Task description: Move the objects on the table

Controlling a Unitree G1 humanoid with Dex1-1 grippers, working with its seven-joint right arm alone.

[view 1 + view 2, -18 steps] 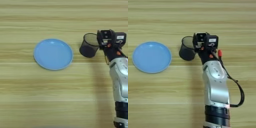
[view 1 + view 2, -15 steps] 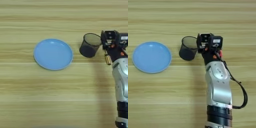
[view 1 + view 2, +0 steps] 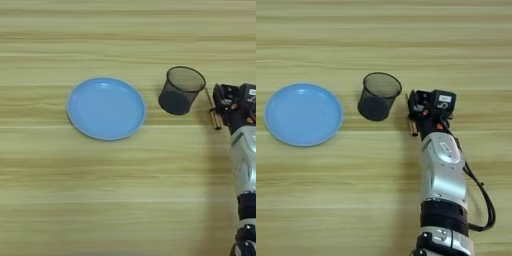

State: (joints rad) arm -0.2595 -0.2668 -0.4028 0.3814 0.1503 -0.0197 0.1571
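The mesh cup (image 3: 379,96) stands upright on the desk (image 3: 381,40); the blue plate (image 3: 302,114) lies well to its left, the screwdriver (image 3: 213,109) just to its right. The right gripper (image 3: 417,105) sits over that screwdriver — whether its fingers are spread or pinching, I cannot tell. Likely a pick-up or a placement in progress — which of the two depends on that grip.

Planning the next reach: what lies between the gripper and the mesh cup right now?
Only the small screwdriver, at the gripper just right of the cup. The left eye view shows it best.
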